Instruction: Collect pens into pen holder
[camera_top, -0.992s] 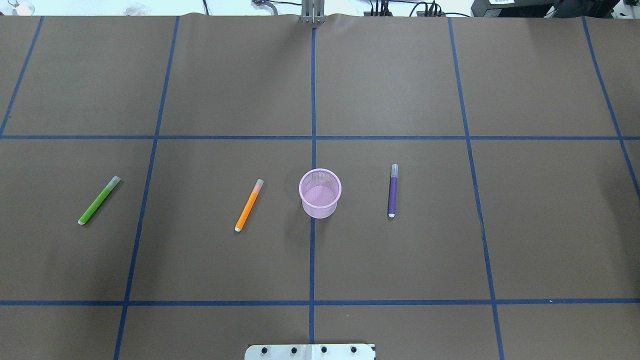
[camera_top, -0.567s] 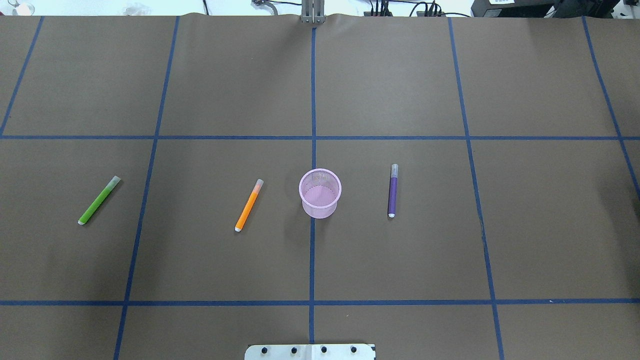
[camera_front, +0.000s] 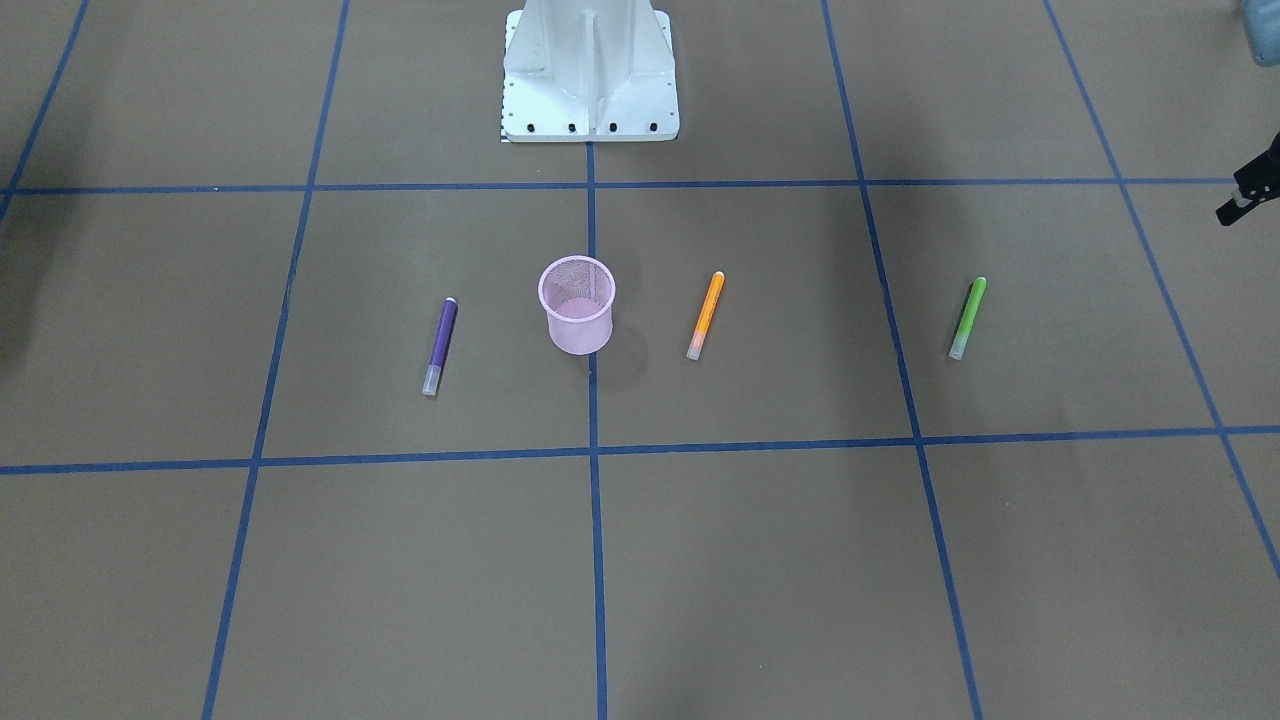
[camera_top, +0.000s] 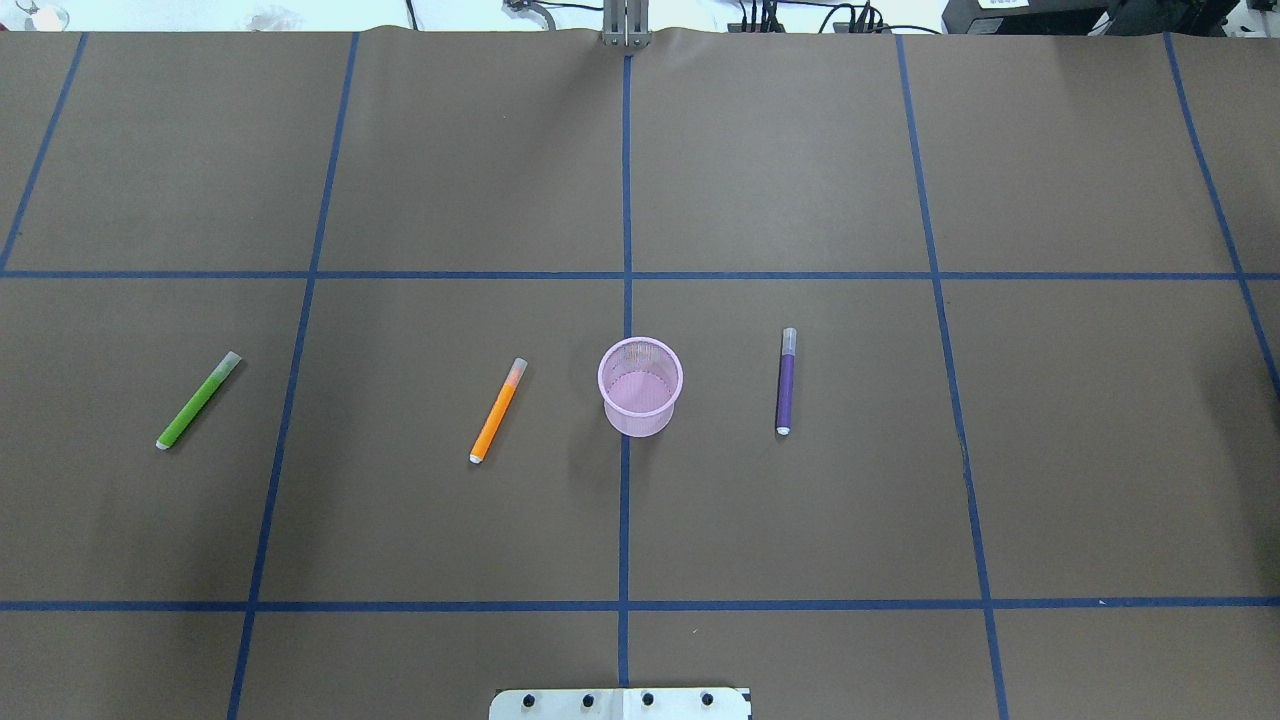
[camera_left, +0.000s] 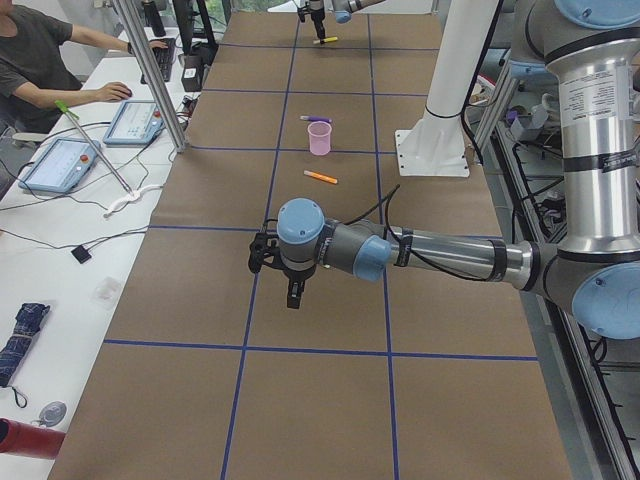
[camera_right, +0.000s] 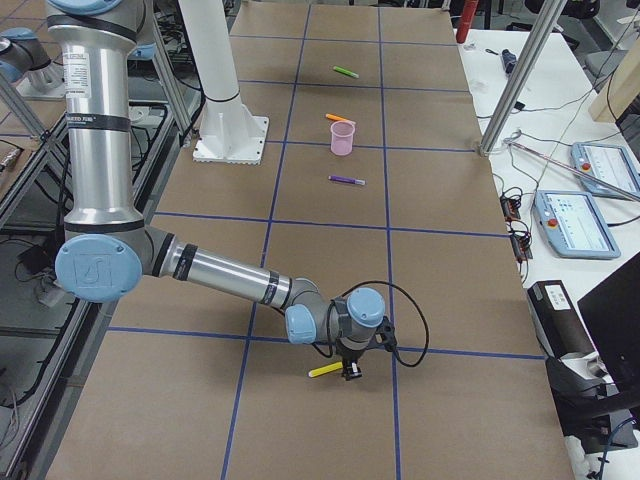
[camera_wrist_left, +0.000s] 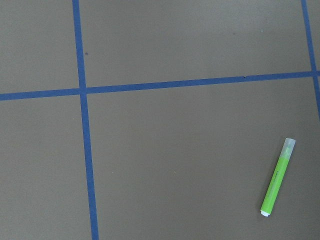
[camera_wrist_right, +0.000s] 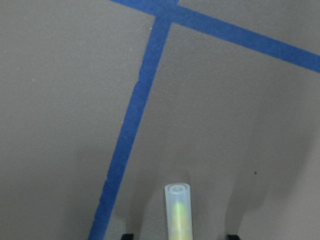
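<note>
Brown table, right claw spread astride yellow pen, pen holder distant, left claw state unclear

A pink mesh pen holder stands upright and empty at the overhead view's centre; an orange pen lies slanted just left of it; a green pen far left; a purple pen right, nearly vertical; a yellow pen lies flat, lower centre of the exterior right view.
</note>
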